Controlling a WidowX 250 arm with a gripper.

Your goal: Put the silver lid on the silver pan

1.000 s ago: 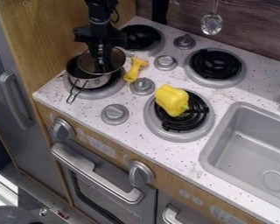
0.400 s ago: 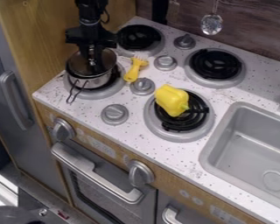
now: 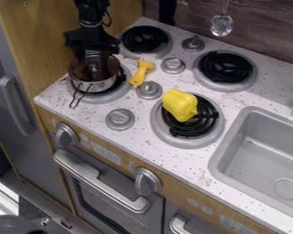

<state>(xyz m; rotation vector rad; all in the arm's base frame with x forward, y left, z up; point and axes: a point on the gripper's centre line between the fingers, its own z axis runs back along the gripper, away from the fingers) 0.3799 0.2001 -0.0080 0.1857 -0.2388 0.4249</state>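
My black two-finger gripper (image 3: 97,67) clasps the silver lid (image 3: 81,69) near its centre at the mouth of the silver pan (image 3: 99,86), a hold I judge meant to seat it evenly.

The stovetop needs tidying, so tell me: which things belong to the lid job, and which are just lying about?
Part of the job:
- gripper
- silver lid
- silver pan

Just lying about:
- yellow pepper
- yellow fork-like utensil

The black arm (image 3: 91,14) has a curved cable (image 3: 108,19).
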